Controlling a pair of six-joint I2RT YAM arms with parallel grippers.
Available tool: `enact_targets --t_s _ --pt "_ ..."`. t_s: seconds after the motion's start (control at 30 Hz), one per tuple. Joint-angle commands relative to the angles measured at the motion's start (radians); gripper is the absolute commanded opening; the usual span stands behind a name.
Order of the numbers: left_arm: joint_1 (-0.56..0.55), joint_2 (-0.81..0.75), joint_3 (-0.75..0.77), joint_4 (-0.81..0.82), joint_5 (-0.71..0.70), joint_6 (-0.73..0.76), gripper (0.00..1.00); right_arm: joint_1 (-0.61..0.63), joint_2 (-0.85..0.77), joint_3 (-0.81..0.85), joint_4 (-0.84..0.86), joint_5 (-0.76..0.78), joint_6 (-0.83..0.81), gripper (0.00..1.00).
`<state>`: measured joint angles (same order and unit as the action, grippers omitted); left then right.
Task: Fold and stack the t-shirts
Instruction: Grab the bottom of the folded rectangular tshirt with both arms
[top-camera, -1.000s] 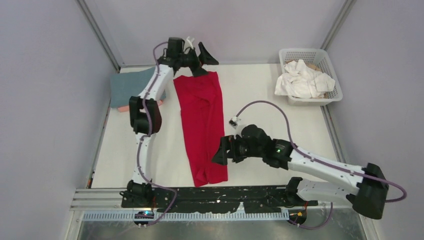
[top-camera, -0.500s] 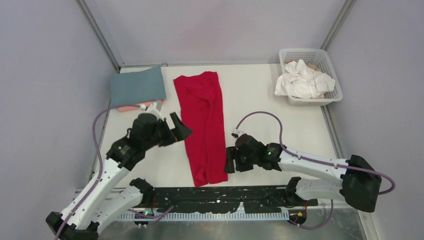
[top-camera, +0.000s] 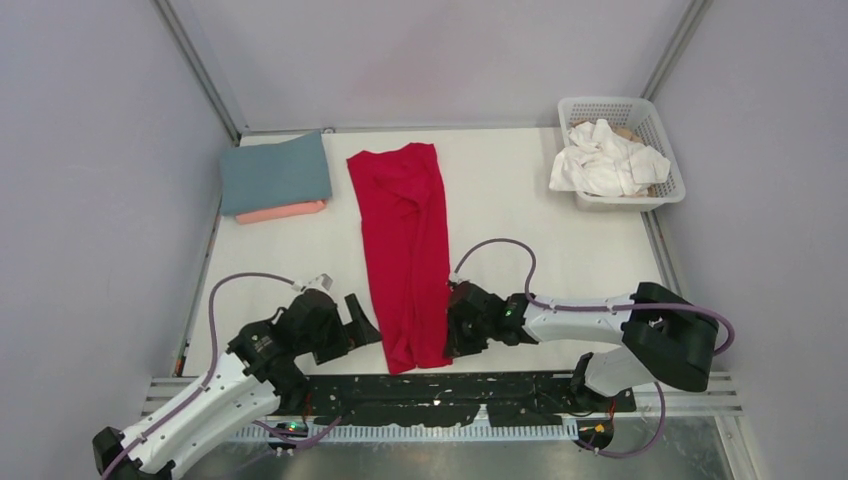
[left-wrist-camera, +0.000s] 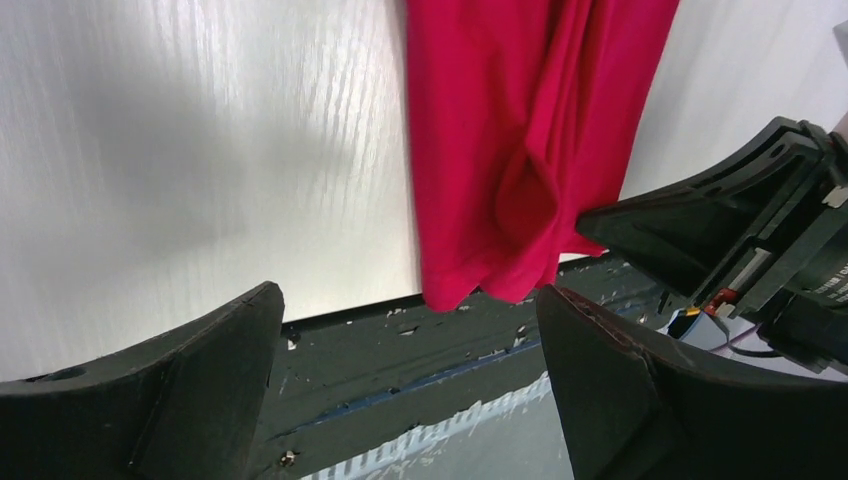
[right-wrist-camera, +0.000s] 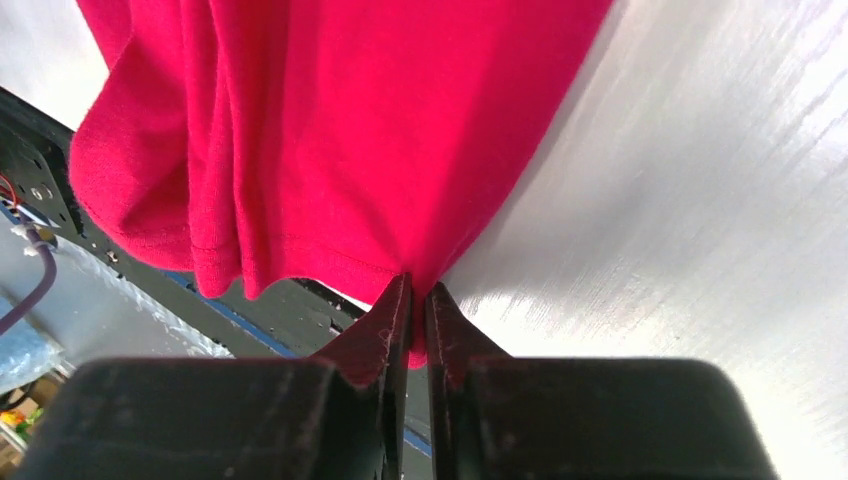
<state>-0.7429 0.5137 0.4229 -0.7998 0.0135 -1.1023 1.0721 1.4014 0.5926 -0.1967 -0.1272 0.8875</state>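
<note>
Centrally, a bright red cotton t-shirt (top-camera: 405, 240), folded lengthwise into a long narrow strip, lies flat on the white tabletop (top-camera: 540, 220), running from the far side to the near edge, where its hem laps onto the black mounting rail (top-camera: 450, 385). The right gripper (top-camera: 452, 335) sits low at the strip's near right corner, and the right wrist view shows its two dark fingers pressed almost together with the hem corner pinched between them. The left gripper (top-camera: 366, 322) hovers just beside the strip's near left edge, its jaws spread wide with nothing between them and not touching the cloth. At the far left of the tabletop a dusty blue-grey folded t-shirt (top-camera: 275, 172) rests on top of a salmon pink folded t-shirt (top-camera: 285, 211), whose near edge peeks out below it. At the far right, well apart from the red strip, crumpled white t-shirts (top-camera: 605, 160) fill a white plastic lattice basket (top-camera: 607, 101).
</note>
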Motion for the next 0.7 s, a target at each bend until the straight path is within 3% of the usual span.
enact_targets --t_s 0.0,0.17,0.4,0.5,0.67 --pt "-0.060 -0.002 -0.038 0.068 0.066 -0.083 1.00 0.014 -0.054 -0.044 -0.008 0.044 0.050 0.12" --pt "-0.210 0.094 -0.072 0.147 0.027 -0.163 0.96 0.014 -0.200 -0.090 -0.121 0.109 0.053 0.10" --pt "-0.385 0.321 0.000 0.239 -0.050 -0.222 0.75 -0.002 -0.404 -0.214 -0.171 0.182 0.137 0.11" --pt "-0.429 0.396 0.020 0.251 -0.061 -0.251 0.61 -0.003 -0.432 -0.244 -0.170 0.179 0.156 0.11" --pt "-0.457 0.480 0.019 0.333 -0.099 -0.294 0.57 -0.003 -0.434 -0.242 -0.149 0.159 0.127 0.10"
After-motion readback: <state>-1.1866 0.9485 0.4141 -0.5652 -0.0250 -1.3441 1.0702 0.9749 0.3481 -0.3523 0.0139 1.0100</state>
